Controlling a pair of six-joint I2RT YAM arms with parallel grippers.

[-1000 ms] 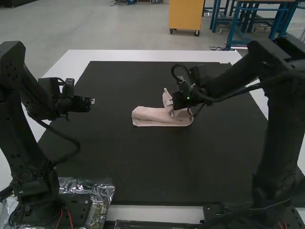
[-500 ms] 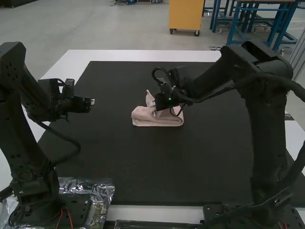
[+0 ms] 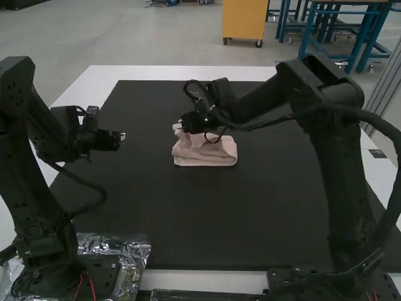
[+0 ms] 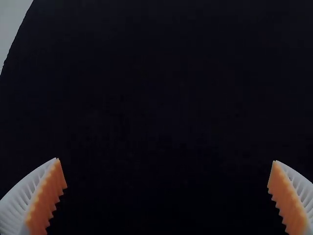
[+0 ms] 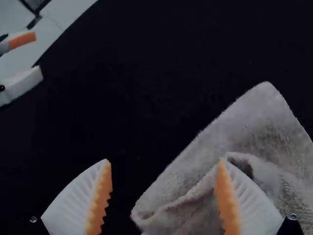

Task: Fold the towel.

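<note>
Nubby pink towel [image 3: 205, 155] in a rounded, folded bundle on the black mat [image 3: 207, 216], long axis running left-right, right gripper [image 3: 176, 127] at its far left corner, fingers parted, left gripper [image 3: 123, 136] well apart, fingers open.

We note one pale pink towel [image 3: 210, 155], folded compactly, top rumpled, lying near the middle of the black mat [image 3: 219, 219].

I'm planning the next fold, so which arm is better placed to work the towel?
Right, I'd say: the right gripper is open at the towel, one finger over it. The left gripper, also open, hangs well off to the side.
</note>
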